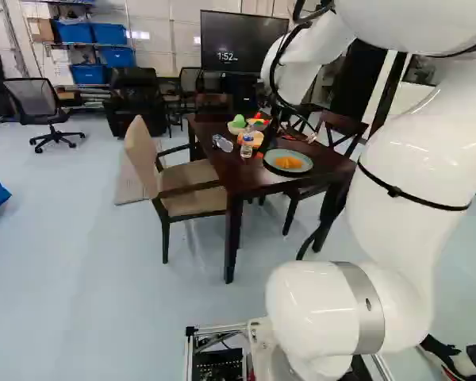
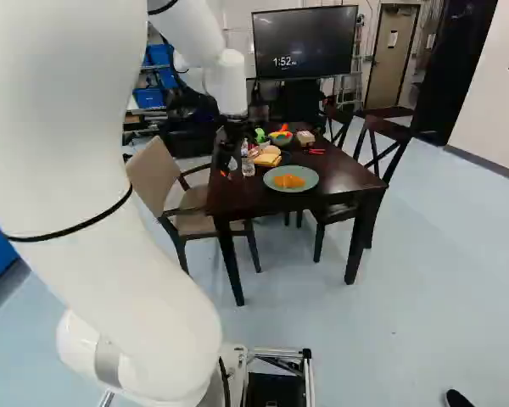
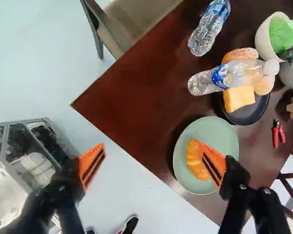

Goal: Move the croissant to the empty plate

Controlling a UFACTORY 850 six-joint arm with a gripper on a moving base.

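Observation:
In the right base view my gripper hangs over the near left part of the dark table. The wrist view has the gripper wide open, nothing between its orange-padded fingers. A golden croissant lies on a pale green plate; one finger hides part of it from above, and I cannot tell the height between them. Beside it, a black plate bears a bread slice and rolls. No bare plate shows. The green plate sits near the table's front edge in the left base view.
An upright water bottle stands by the black plate, and another bottle lies farther off. Bowls with toy food and red pliers are also on the table. Chairs flank it. A person's shoe shows on the floor.

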